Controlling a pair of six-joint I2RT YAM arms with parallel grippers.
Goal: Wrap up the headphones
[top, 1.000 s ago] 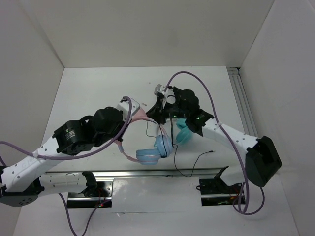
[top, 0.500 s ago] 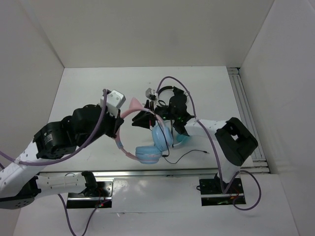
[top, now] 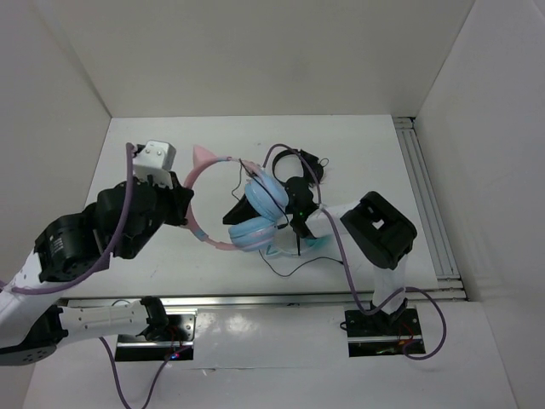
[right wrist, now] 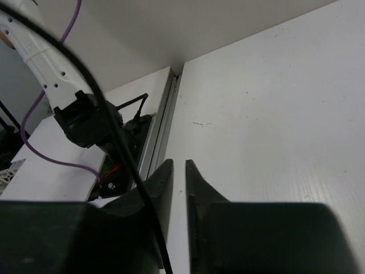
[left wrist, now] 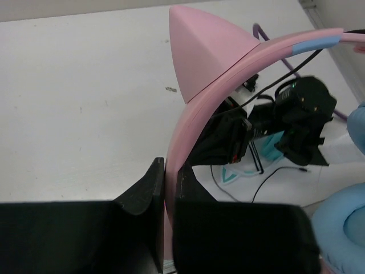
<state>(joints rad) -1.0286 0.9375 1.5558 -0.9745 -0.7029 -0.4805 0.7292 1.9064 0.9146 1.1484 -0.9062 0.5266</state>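
The headphones (top: 264, 194) have a pink headband, pink cat ears and light blue ear cups, and they hang tilted in the air. My left gripper (top: 187, 217) is shut on the pink headband (left wrist: 188, 114), just below a cat ear (left wrist: 199, 45). My right gripper (top: 298, 223) is behind the upper cup, its fingertips just left of it. In the right wrist view the right gripper (right wrist: 178, 162) stands almost shut with a thin slit. The thin black cable (right wrist: 122, 148) runs taut across its left finger toward the jaw base. More cable (top: 285, 268) loops on the table.
Teal cat-ear headphones (top: 317, 242) lie under my right wrist and also show in the left wrist view (left wrist: 239, 171). Small black headphones (top: 300, 162) lie behind them. A metal rail (top: 426, 196) runs along the right edge. White walls enclose the table.
My left arm has swung left and lifted the headphones, so both cups hang above the table. My right arm has folded back, bringing its gripper nearer and left with the cable.
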